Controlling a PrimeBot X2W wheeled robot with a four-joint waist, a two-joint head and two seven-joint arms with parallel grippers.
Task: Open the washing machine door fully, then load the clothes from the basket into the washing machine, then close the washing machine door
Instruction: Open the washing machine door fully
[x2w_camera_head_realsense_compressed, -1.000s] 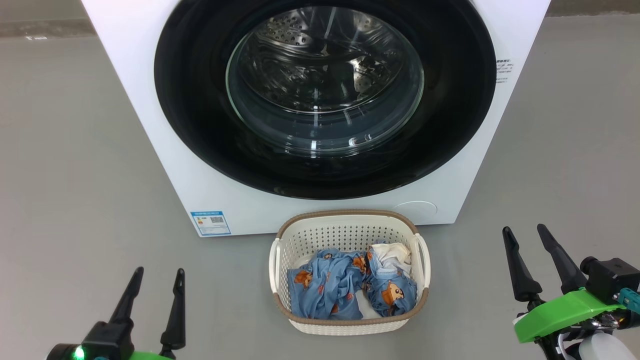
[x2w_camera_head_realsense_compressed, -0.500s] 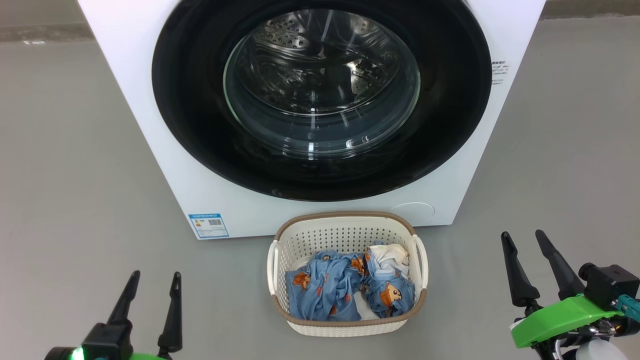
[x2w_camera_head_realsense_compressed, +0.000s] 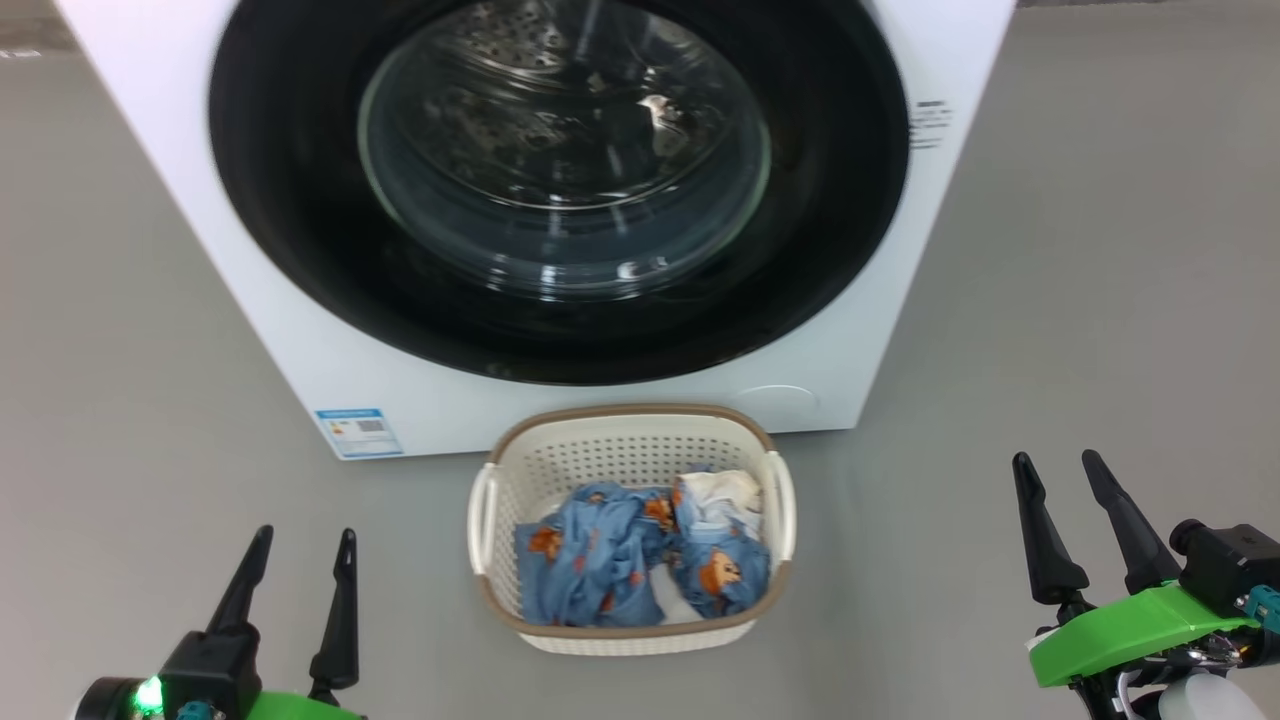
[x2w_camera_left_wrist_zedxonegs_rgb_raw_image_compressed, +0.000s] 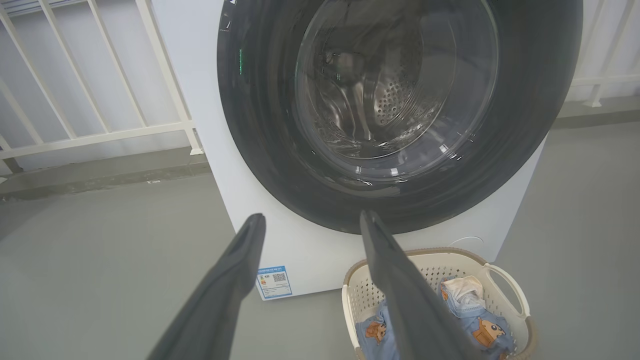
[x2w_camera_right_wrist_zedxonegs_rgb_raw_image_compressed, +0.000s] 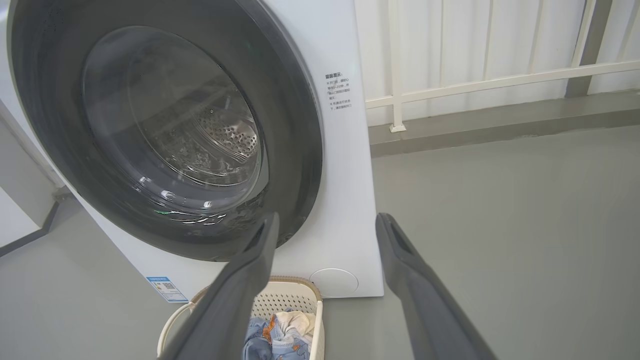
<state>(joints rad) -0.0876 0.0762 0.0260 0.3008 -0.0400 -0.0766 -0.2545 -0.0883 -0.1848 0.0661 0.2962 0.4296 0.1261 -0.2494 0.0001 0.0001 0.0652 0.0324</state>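
The white washing machine (x2w_camera_head_realsense_compressed: 300, 340) (x2w_camera_left_wrist_zedxonegs_rgb_raw_image_compressed: 200, 100) (x2w_camera_right_wrist_zedxonegs_rgb_raw_image_compressed: 345, 190) stands ahead with its round black washing machine door (x2w_camera_head_realsense_compressed: 290, 230) (x2w_camera_left_wrist_zedxonegs_rgb_raw_image_compressed: 260, 150) (x2w_camera_right_wrist_zedxonegs_rgb_raw_image_compressed: 295, 125) shut against the front. Through the glass window the steel drum shows. On the floor in front sits the cream basket (x2w_camera_head_realsense_compressed: 630, 425) (x2w_camera_left_wrist_zedxonegs_rgb_raw_image_compressed: 505, 280) (x2w_camera_right_wrist_zedxonegs_rgb_raw_image_compressed: 287, 300) holding the light blue bear-print clothes (x2w_camera_head_realsense_compressed: 590, 560) (x2w_camera_left_wrist_zedxonegs_rgb_raw_image_compressed: 480, 330) (x2w_camera_right_wrist_zedxonegs_rgb_raw_image_compressed: 272, 342). My left gripper (x2w_camera_head_realsense_compressed: 297, 545) (x2w_camera_left_wrist_zedxonegs_rgb_raw_image_compressed: 312, 220) is open at the lower left, short of the basket. Lower right, the right gripper (x2w_camera_head_realsense_compressed: 1057, 467) (x2w_camera_right_wrist_zedxonegs_rgb_raw_image_compressed: 325, 220) is open with nothing between its fingers.
Grey floor (x2w_camera_head_realsense_compressed: 1100, 300) surrounds the machine on both sides. A white railing (x2w_camera_left_wrist_zedxonegs_rgb_raw_image_compressed: 100, 130) (x2w_camera_right_wrist_zedxonegs_rgb_raw_image_compressed: 475, 80) runs along the wall behind it, with a raised kerb (x2w_camera_right_wrist_zedxonegs_rgb_raw_image_compressed: 500, 125) at its foot. A blue label (x2w_camera_head_realsense_compressed: 358, 430) marks the machine's lower left corner.
The whole head view has shifted, so machine and basket sit further left in the picture. Both grippers stay open and hold about the same places in the view.
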